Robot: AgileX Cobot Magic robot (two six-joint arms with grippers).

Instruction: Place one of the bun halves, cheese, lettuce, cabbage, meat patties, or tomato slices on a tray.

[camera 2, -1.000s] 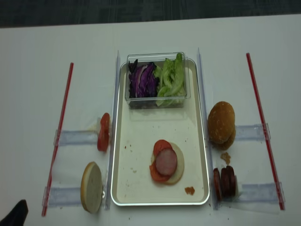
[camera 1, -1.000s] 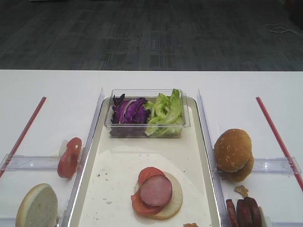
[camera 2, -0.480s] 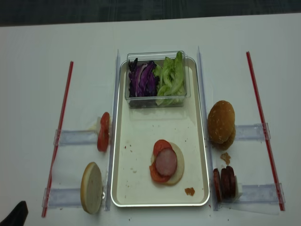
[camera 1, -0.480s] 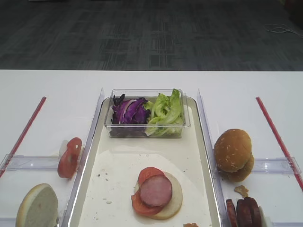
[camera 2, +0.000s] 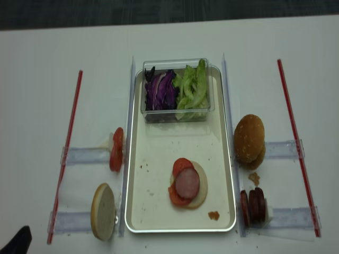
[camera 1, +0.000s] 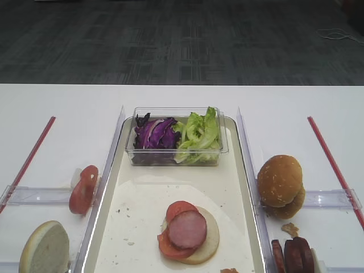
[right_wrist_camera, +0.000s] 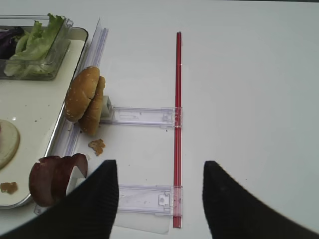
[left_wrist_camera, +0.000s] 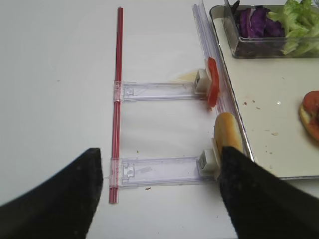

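The cream tray (camera 1: 142,199) (camera 2: 159,196) holds a bun half topped with tomato slices and a meat patty (camera 1: 187,229) (camera 2: 187,182). More bun halves (camera 1: 280,181) (right_wrist_camera: 85,99) and upright meat patties (camera 1: 293,253) (right_wrist_camera: 52,179) stand right of the tray. To its left stand tomato slices (camera 1: 83,190) (left_wrist_camera: 212,88) and one bun half (camera 1: 44,249) (left_wrist_camera: 227,132). Cabbage (camera 1: 153,133) and lettuce (camera 1: 199,133) fill a clear tub. Cheese is out of view. My right gripper (right_wrist_camera: 158,172) hovers open and empty right of the patties. My left gripper (left_wrist_camera: 159,159) hovers open and empty left of the bun half.
The clear tub (camera 2: 177,108) sits at the tray's far end. Clear plastic holders (right_wrist_camera: 144,117) (left_wrist_camera: 159,90) and red strips (right_wrist_camera: 178,99) (left_wrist_camera: 118,74) lie on the white table on both sides. Crumbs (right_wrist_camera: 96,146) lie near the right buns.
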